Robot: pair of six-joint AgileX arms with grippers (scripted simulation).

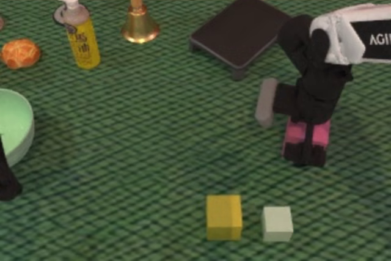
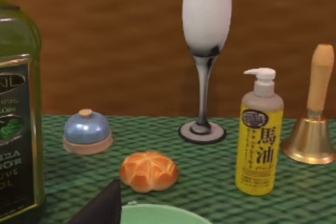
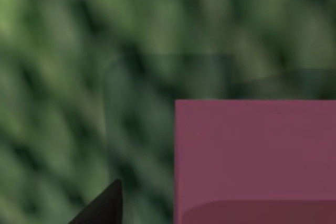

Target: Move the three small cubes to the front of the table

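Table [image 1: 153,151]: dark green woven-pattern cloth, brown wooden edge. Large cube [image 1: 297,131]: pink. Mid-sized cube [image 1: 223,216]: yellow. Smallest cube [image 1: 277,223]: pale grey-green. Flat rectangular tray [image 1: 239,30]: dark. Pump bottle [image 1: 79,33]: yellow, white top. Bell [image 1: 140,27]: brass-gold. Bowl [image 1: 13,125]: pale green. Bread roll [image 1: 20,52]: orange-brown.

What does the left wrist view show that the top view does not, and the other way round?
Only the left wrist view shows the blue dome bell, the green glass bottle and the wine glass's white bowl.

Only the top view shows the pink cube under the right hand, the yellow cube, the pale grey-green cube and the dark tray.

Both show the bread roll, the yellow pump bottle, the brass handbell, the green bowl and the green cloth table.
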